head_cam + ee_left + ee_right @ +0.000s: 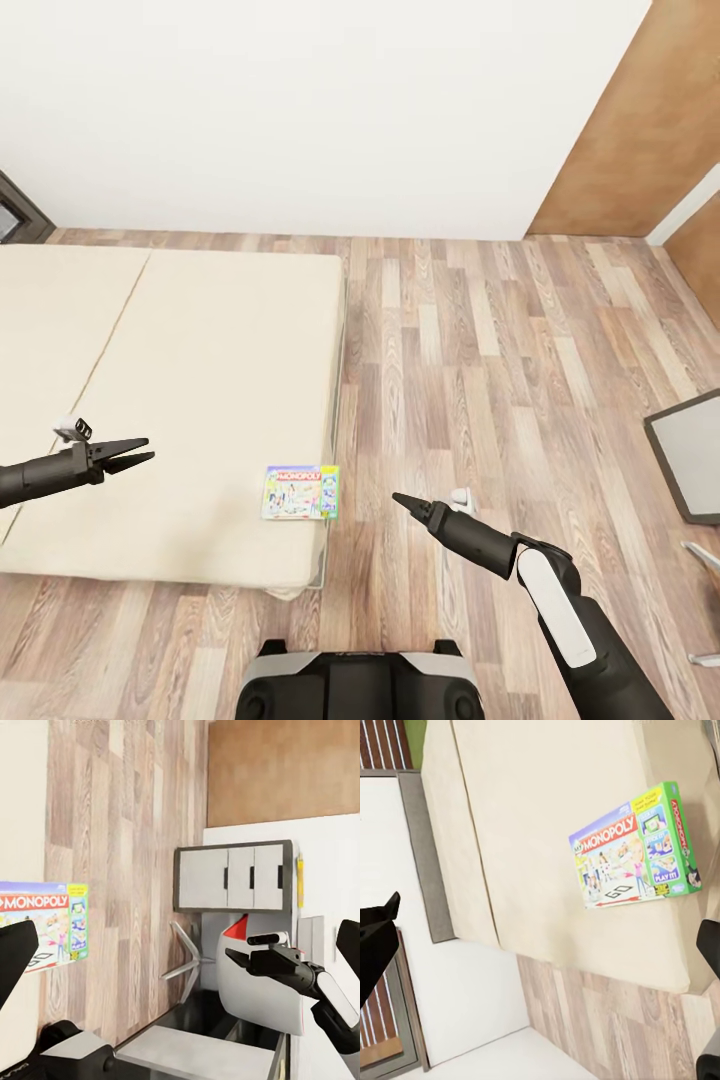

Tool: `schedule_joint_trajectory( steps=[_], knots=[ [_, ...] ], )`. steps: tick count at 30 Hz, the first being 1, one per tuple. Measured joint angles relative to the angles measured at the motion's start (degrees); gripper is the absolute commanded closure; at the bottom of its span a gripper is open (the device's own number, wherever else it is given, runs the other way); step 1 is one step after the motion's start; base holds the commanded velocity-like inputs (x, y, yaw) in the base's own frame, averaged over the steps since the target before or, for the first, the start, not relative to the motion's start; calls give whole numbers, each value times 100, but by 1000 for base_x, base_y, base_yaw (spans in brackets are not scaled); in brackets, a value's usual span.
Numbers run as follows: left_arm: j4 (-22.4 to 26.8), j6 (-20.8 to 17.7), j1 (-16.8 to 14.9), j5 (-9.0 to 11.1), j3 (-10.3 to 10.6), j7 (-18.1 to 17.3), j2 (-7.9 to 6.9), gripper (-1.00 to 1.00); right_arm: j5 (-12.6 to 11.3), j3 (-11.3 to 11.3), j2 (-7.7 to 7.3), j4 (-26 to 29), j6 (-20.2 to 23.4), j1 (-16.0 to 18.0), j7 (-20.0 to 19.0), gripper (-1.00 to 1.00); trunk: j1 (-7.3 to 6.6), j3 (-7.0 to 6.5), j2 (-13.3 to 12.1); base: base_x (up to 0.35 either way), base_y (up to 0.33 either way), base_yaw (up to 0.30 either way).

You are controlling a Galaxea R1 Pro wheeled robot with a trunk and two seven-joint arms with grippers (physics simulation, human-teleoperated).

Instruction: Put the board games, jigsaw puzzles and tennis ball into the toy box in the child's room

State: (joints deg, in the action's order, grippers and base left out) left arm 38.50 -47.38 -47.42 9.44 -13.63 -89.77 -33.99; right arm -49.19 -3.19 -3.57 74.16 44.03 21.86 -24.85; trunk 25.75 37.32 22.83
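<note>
Monopoly box (300, 492) on bed (200, 330)

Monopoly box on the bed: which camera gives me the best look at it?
Right wrist view: the Monopoly box shows whole, its lid readable. Head view shows it small near the bed's corner; left wrist view crops it at the frame edge.

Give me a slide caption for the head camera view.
Monopoly box lies at the bed's near corner, between the left gripper over the mattress and the right gripper above the wood floor.

Board game (300, 492) on bed (180, 400) corner
</note>
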Motion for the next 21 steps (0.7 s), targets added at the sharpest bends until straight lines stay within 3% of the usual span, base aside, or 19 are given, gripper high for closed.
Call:
schedule_joint_trajectory(
  steps=[21],
  knots=[
    [0,0,5,0,8,0,7,-100,0,2,0,0,2,0,-1,-100,0,-200,0,0,0,0]
  ],
)
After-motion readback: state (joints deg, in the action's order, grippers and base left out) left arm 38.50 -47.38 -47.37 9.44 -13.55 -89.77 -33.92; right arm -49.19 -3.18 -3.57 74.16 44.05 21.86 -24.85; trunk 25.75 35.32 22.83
